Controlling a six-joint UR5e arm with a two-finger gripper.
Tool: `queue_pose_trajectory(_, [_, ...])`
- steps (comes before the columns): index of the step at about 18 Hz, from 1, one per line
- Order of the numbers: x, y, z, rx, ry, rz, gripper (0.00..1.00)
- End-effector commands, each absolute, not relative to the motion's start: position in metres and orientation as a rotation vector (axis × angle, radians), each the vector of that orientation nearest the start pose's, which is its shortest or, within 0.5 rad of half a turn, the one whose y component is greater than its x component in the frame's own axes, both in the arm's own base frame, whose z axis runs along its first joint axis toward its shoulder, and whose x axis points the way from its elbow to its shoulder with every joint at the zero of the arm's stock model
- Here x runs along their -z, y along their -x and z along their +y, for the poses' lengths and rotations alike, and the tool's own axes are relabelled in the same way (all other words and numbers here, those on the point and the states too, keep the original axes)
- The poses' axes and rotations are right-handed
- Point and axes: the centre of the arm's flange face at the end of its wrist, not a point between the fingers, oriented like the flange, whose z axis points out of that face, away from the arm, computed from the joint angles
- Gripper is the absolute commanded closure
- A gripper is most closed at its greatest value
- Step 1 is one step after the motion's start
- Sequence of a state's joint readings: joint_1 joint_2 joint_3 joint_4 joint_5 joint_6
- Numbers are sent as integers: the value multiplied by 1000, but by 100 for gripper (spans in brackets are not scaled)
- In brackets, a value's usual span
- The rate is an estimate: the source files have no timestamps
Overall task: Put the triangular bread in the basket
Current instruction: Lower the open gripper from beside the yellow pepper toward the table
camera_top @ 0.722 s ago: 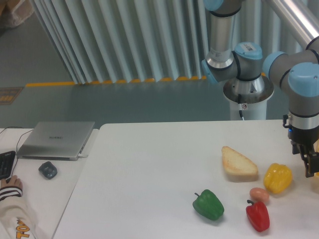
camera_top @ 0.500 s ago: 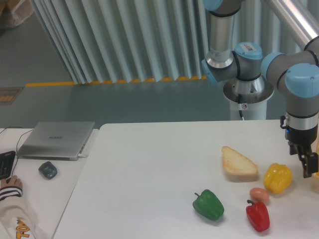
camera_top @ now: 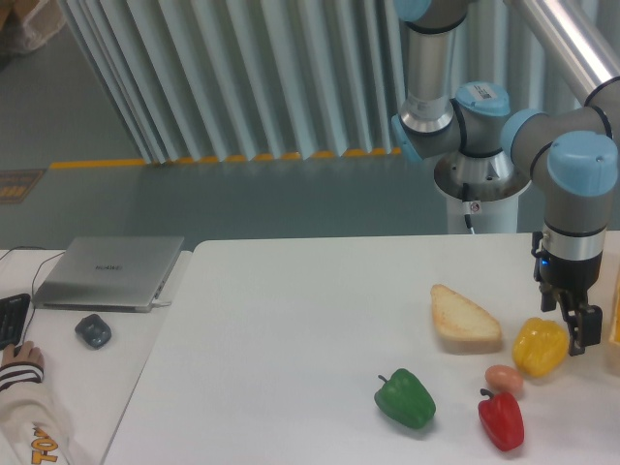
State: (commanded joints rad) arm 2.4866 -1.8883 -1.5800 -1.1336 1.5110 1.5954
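The triangular bread (camera_top: 465, 318) lies flat on the white table (camera_top: 291, 329), pale face up with a golden crust. My gripper (camera_top: 579, 341) hangs fingers down just right of the yellow bell pepper (camera_top: 540, 347), to the right of the bread and apart from it. It holds nothing and looks open. Only a narrow yellow-orange strip of the basket (camera_top: 616, 329) shows at the right edge of the frame, just right of the gripper.
A small pinkish egg-like lump (camera_top: 504, 379), a red pepper (camera_top: 501, 419) and a green pepper (camera_top: 406, 398) lie in front of the bread. A laptop (camera_top: 108, 272), a mouse (camera_top: 93, 330) and a person's hand (camera_top: 19, 360) are at the far left.
The gripper has moved left, away from the basket edge and toward the yellow pepper. The bread and vegetables have not moved.
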Motion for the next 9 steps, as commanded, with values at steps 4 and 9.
queue_pose_trajectory(4, [-342, 396, 486, -141, 2867, 1019, 0])
queue_pose_trajectory(9, [-344, 359, 511, -136, 2873, 1023, 0])
